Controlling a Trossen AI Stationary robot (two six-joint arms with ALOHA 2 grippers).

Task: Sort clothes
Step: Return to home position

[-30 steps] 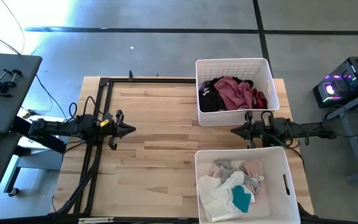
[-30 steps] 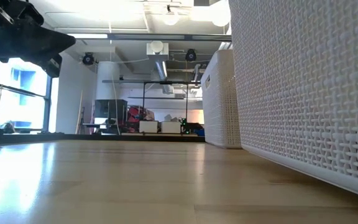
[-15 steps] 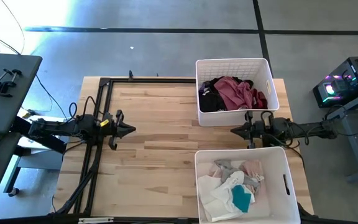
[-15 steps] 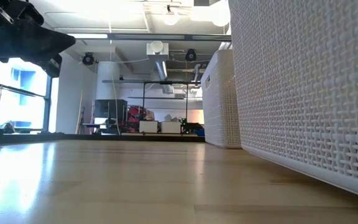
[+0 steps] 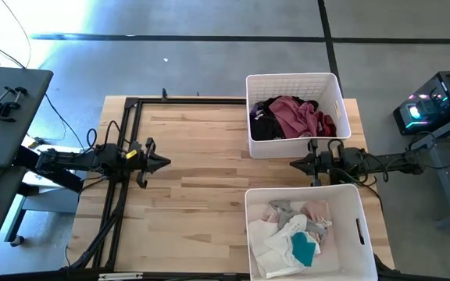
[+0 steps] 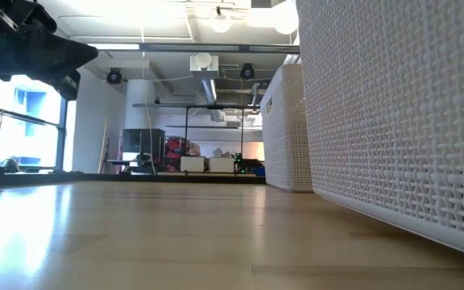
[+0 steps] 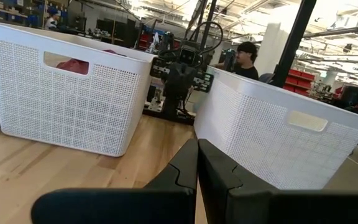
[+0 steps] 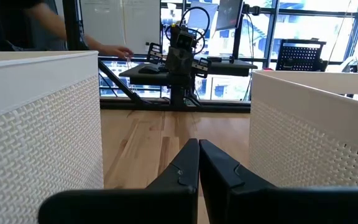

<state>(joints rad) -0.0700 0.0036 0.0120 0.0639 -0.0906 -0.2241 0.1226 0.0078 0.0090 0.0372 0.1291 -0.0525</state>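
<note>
The clothes lie in two white bins. Maroon, pink and black garments [image 5: 294, 117] fill the far bin [image 5: 252, 115]. White, grey, pale pink and teal garments [image 5: 294, 236] lie in the near bin [image 5: 356, 209]. My left gripper [image 5: 166, 163] is shut at the table's left side, pointing level toward the bins, with nothing in it. My right gripper [image 5: 294, 164] is shut in the gap between the two bins, pointing level toward the table's left, also with nothing in it. In the wrist views each gripper [image 7: 197, 144] [image 8: 199, 143] shows its two fingers together.
A black metal frame [image 5: 127, 117] runs along the table's left and far sides. Bare wooden table top [image 5: 201, 195] lies between the left arm and the bins. A person [image 7: 244, 59] stands beyond the table's right side, and another person's arm [image 8: 73, 31] shows beyond its left side.
</note>
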